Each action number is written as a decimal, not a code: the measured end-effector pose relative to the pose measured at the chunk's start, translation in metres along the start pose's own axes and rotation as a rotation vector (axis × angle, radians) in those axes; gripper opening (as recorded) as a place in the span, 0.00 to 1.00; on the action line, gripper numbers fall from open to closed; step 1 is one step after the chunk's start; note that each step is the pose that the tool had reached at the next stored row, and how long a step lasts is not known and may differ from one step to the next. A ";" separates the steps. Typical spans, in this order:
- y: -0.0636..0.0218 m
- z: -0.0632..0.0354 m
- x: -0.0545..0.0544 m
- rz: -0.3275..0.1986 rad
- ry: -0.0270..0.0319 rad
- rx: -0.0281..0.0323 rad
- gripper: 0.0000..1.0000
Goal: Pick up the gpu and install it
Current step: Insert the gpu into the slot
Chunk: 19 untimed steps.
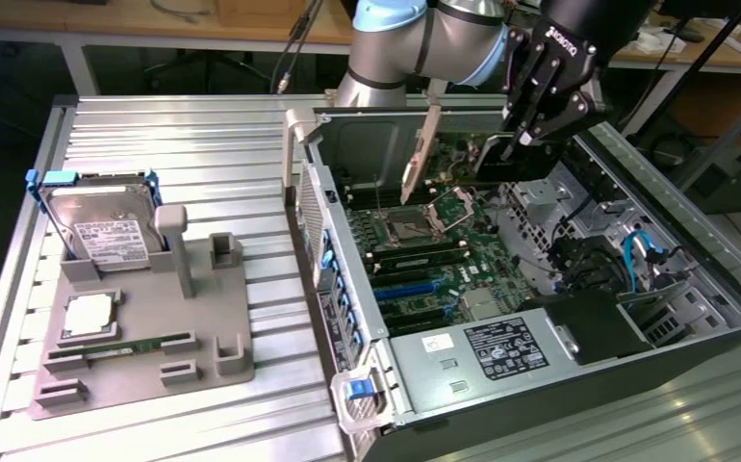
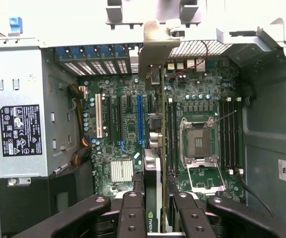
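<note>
Right, the pick-up looks done and we are into the install step: the gripper [image 1: 527,135] is above the open computer case [image 1: 711,274], and its fingers [image 2: 132,210] are clamped on either side of the gpu [image 2: 154,166], which stands on edge between them. In the exterior view the gpu [image 1: 489,164] hangs under the gripper over the far end of the motherboard [image 1: 428,260]. Its silver end bracket [image 1: 417,154] points towards the case's rear wall on the exterior view's left.

Through the wrist view the card runs edge-on across the board, just beside the blue slot [image 2: 140,119], on the side nearer the CPU socket [image 2: 197,141]. The bracket sits up by the rear openings. Whether the card's lower edge has met a slot, I cannot tell from here.

Over on the exterior view's left, well apart from the action, the hard drive [image 1: 94,226] and the memory stick [image 1: 127,346] sit on their grey holder [image 1: 204,327], not involved.

My read is that seating this card calls for a square line-up. The connector edge has to sit directly over its slot, the bracket has to meet its rear opening, and the card has to be upright, not tilted. Any skew and I would expect it to catch rather than go home
</note>
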State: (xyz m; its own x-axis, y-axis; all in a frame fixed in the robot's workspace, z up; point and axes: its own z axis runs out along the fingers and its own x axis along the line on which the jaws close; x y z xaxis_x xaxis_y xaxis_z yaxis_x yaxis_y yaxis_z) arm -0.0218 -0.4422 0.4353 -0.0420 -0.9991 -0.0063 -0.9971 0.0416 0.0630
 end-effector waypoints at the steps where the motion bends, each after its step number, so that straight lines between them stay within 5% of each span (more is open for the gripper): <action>1: 0.0000 0.0003 0.000 0.000 0.0000 0.0000 0.27; 19: -0.0002 0.0025 0.000 -0.005 0.0003 -0.0001 0.27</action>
State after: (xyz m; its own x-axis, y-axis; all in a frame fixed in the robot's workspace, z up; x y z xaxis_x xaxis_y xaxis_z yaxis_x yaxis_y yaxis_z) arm -0.0218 -0.4422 0.4328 -0.0366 -0.9993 -0.0064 -0.9974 0.0361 0.0630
